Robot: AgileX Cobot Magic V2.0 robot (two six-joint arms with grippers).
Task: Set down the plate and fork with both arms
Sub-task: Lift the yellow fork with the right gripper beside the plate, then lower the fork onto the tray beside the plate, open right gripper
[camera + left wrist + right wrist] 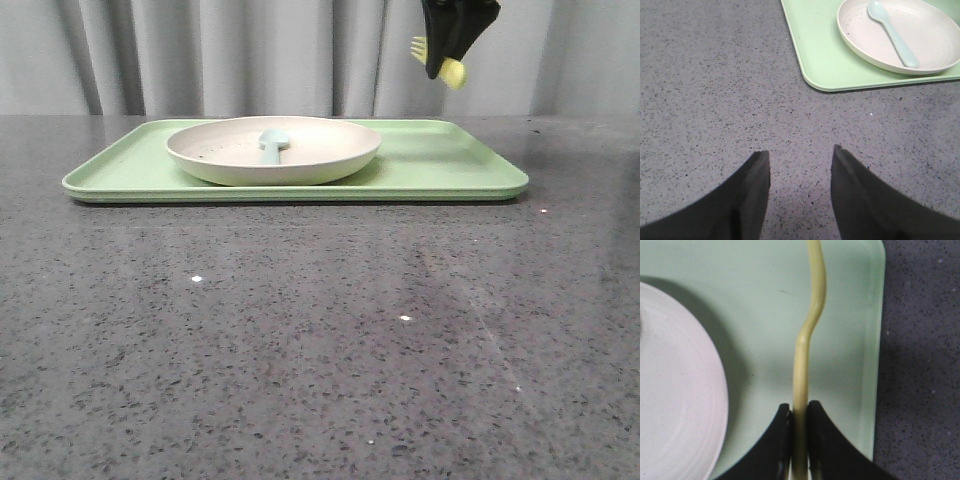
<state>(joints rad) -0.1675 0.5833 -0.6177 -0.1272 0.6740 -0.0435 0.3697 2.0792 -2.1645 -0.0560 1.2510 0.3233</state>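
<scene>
The cream-white plate rests on the left part of a light green tray, with a pale blue spoon shape inside it. High above the tray's right part, my right gripper is shut on the yellow fork. In the right wrist view the fork runs edge-on from between the fingers, over bare tray beside the plate. My left gripper is open over bare table, with the plate and tray corner ahead of it. It does not show in the front view.
The dark speckled stone table spreads wide in front of the tray. A grey curtain hangs behind the table's far edge. To the tray's right lies a strip of table.
</scene>
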